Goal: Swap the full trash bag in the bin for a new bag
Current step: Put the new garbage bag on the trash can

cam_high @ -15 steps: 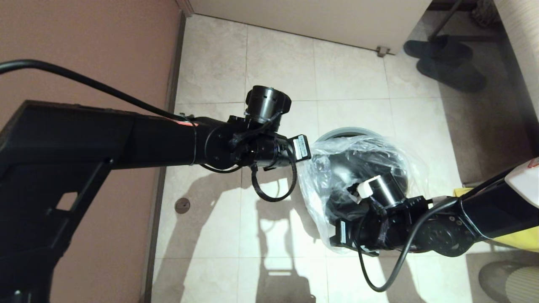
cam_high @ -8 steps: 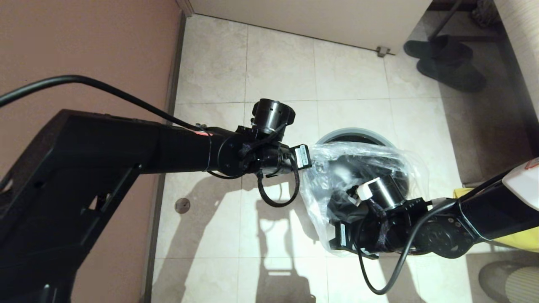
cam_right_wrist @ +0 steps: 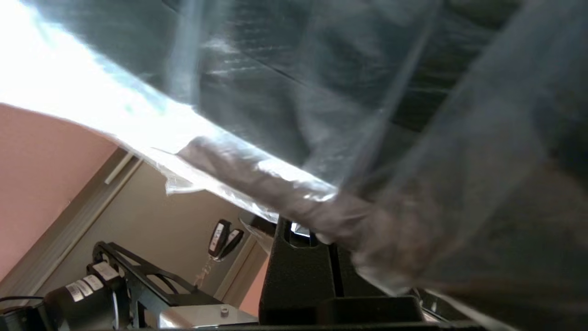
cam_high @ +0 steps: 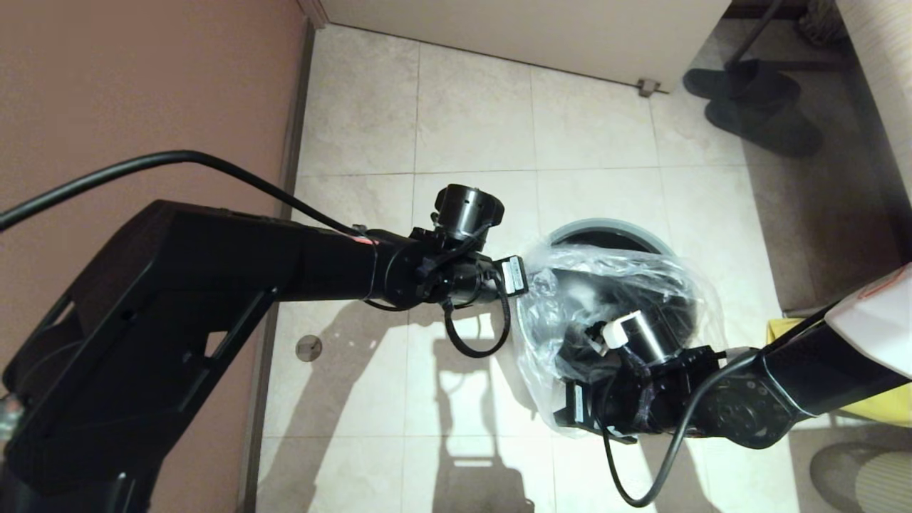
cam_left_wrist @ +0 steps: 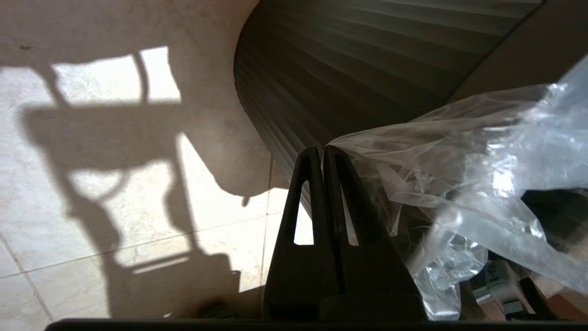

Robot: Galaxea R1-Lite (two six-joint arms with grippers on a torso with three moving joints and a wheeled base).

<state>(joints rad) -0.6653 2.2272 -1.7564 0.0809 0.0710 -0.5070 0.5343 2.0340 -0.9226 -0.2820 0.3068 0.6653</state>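
Observation:
The bin (cam_high: 603,229) stands on the tiled floor, only the far arc of its light grey rim showing. The new bag (cam_high: 620,285) is draped over its mouth, clear and crinkled. My left gripper (cam_high: 529,279) holds the bag's left edge beside the bin; in the left wrist view it (cam_left_wrist: 322,151) is shut on the film, with the bag (cam_left_wrist: 482,151) trailing off and the bin's ribbed wall (cam_left_wrist: 349,64) behind. My right gripper (cam_high: 570,407) is at the bag's near side. In the right wrist view the plastic (cam_right_wrist: 413,138) covers its fingertips (cam_right_wrist: 328,232), whose bases stand close together.
A brown wall runs along the left and a white door panel along the back. Dark slippers (cam_high: 755,107) lie at the back right. An opaque yellow bag (cam_high: 880,406) sits under my right arm. A floor drain (cam_high: 308,348) is near the left wall.
My left arm has swung lower and to the right, carrying the bag's left edge down beside the bin. The bag has settled flatter over the bin. The right wrist has shifted slightly.

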